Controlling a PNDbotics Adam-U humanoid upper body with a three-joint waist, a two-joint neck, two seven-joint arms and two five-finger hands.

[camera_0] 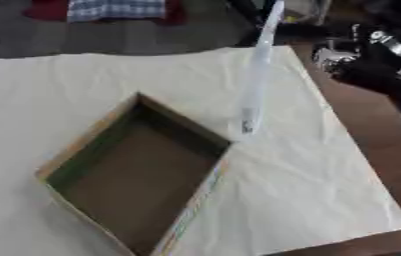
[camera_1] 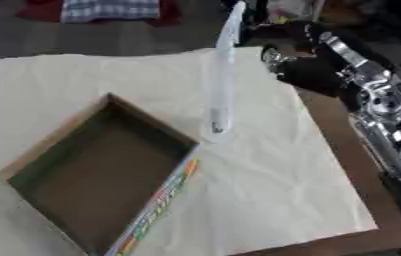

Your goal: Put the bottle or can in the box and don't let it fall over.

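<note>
Approach step. Bottle (camera_1: 222,75) stood upright on table (camera_1: 308,190), just beside empty box (camera_1: 81,165). Right hand (camera_1: 295,62) near bottle top, finger state unclear. Next: grasp, lift into box.

table: brown wood (camera_0: 374,130), bare at right edge | cover: creased cream sheet (camera_0: 308,190) over most of top | floor: dark grey (camera_0: 107,37) past far edge | bkgd: blue/white checked cloth (camera_0: 116,9) on smth red (camera_0: 50,10), top left | light: soft, even
</note>
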